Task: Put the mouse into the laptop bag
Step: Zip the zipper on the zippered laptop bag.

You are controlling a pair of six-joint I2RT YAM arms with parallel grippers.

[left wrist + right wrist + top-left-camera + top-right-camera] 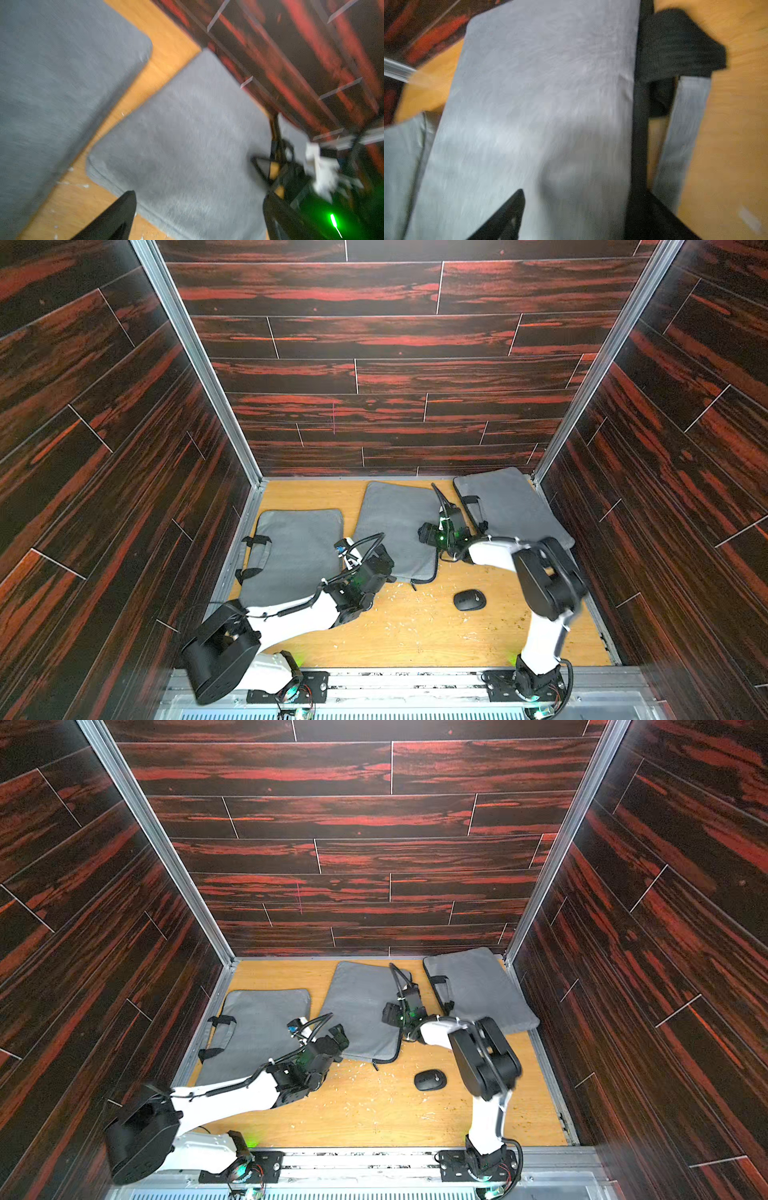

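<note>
Mouse (469, 599): small black oval computer mouse. It lies loose on the pale wooden tabletop (415, 639), in front of the bags and near the right arm's elbow. Neither gripper touches it.

Bags: three flat grey fabric laptop bags in a row towards the back.
- Left bag (295, 551): its black strap handles face the side wall.
- Middle bag (395, 518): it lies slightly askew.
- Right bag (511, 506): it sits in the far corner.

Left gripper (385, 564): jaws wide and empty, hovering at the near corner of the middle bag.

Right gripper (579, 195): jaws apart and empty, over the grey face of the middle bag, just beside a black edge strip and black strap handle (679, 41).

Step in hand, as I judge it: getting a bag's mouth ready. The mouse pickup has not begun.

Next move calls for: one gripper to find and lift an opening edge, and the other to come down across the mouse's narrow sides and close.

Hard to make out:
- Both wrist views are smeared.
- Whether any zip is open cannot be told.
- Which bag is meant is uncertain.
- The arms cover the near edges of the middle and right bags.
</note>
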